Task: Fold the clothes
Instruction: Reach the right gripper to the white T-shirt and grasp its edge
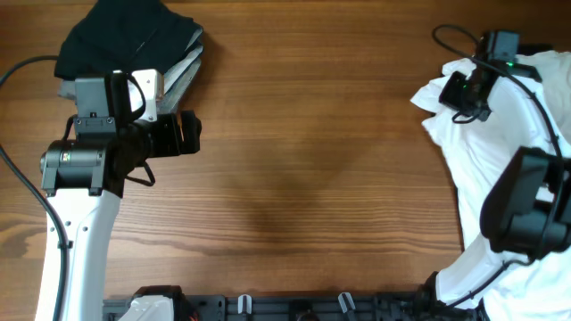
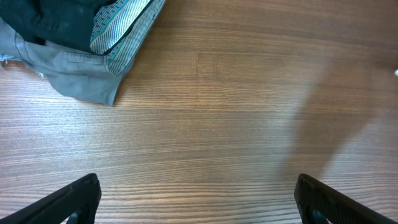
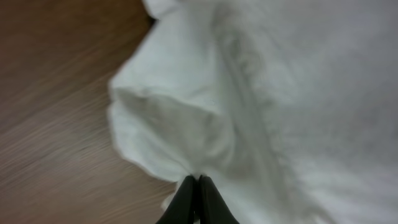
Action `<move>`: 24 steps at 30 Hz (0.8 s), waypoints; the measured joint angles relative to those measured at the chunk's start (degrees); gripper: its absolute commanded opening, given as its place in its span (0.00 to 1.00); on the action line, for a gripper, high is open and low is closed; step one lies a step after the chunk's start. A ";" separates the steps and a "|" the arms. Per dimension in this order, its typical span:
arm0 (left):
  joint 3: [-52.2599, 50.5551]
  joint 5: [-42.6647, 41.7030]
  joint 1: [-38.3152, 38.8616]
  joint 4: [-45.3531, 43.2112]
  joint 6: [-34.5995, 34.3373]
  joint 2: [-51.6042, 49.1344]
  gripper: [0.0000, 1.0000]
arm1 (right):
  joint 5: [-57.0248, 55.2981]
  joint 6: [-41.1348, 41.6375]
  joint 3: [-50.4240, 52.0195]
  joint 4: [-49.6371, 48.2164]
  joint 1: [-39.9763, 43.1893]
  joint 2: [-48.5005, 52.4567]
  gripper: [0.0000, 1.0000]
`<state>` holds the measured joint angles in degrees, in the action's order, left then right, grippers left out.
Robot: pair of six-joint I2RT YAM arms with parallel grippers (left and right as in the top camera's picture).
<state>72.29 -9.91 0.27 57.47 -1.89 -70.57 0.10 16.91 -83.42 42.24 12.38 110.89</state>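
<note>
A white garment (image 1: 500, 169) lies crumpled along the table's right side. My right gripper (image 1: 457, 94) is at its upper left corner, shut on a pinch of the white cloth (image 3: 199, 180); the fabric bunches up from the fingertips in the right wrist view. My left gripper (image 1: 189, 134) is open and empty over bare wood at the left; its two fingers show far apart in the left wrist view (image 2: 199, 202). A pile of folded clothes (image 1: 134, 40), black on top over striped and grey pieces, sits at the far left corner and shows in the left wrist view (image 2: 74, 43).
The wooden table (image 1: 312, 160) fills the middle between the two arms. A black cable (image 1: 18, 187) loops along the left arm. A dark rail with hooks (image 1: 285, 308) runs along the front edge.
</note>
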 measured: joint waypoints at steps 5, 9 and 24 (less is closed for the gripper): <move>0.00 0.00 0.00 -0.13 0.00 0.00 1.00 | 7.30 -2.73 -0.15 0.92 -2.16 -1.33 0.89; 0.00 0.00 0.00 -0.46 0.00 0.00 1.00 | 7.50 -4.02 -0.13 0.98 -4.11 -0.70 0.87; 0.00 0.00 0.00 -1.27 0.00 0.00 1.00 | 15.47 -17.49 0.17 6.93 -4.44 7.45 0.58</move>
<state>72.29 -9.91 0.27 56.21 -1.89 -70.57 15.57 -0.58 -83.24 49.17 7.94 118.34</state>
